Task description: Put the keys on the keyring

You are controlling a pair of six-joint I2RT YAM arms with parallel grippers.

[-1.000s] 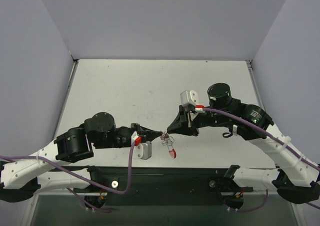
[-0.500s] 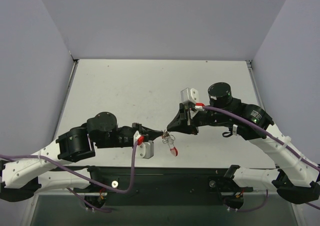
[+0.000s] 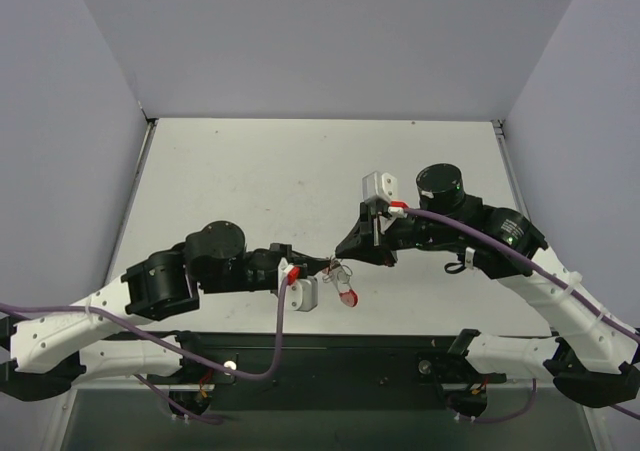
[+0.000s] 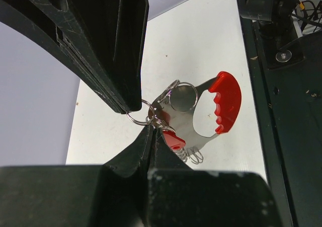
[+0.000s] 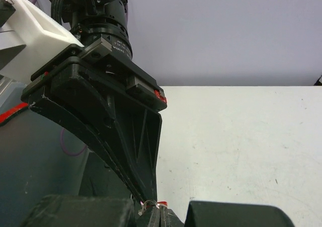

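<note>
Gripping low-centre in the top view, black left gripper (image 3: 327, 267) is pressed shut on the red-arc, grey-band keyring (image 4: 226, 106) | black right gripper (image 5: 159, 210) pinches what looks like a small silver ring (image 4: 139, 118) | tiny silver keys with red tag (image 4: 173, 139) bunch at the tips | risk: opposing pulls slip a thin pinch, dropping everything.

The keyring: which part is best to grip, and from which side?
Probably the red arc: it is the thickest part of the keyring, ridged, and hangs clear of the left gripper and right gripper, both shut on the small rings. Come from its outer curved side.
</note>
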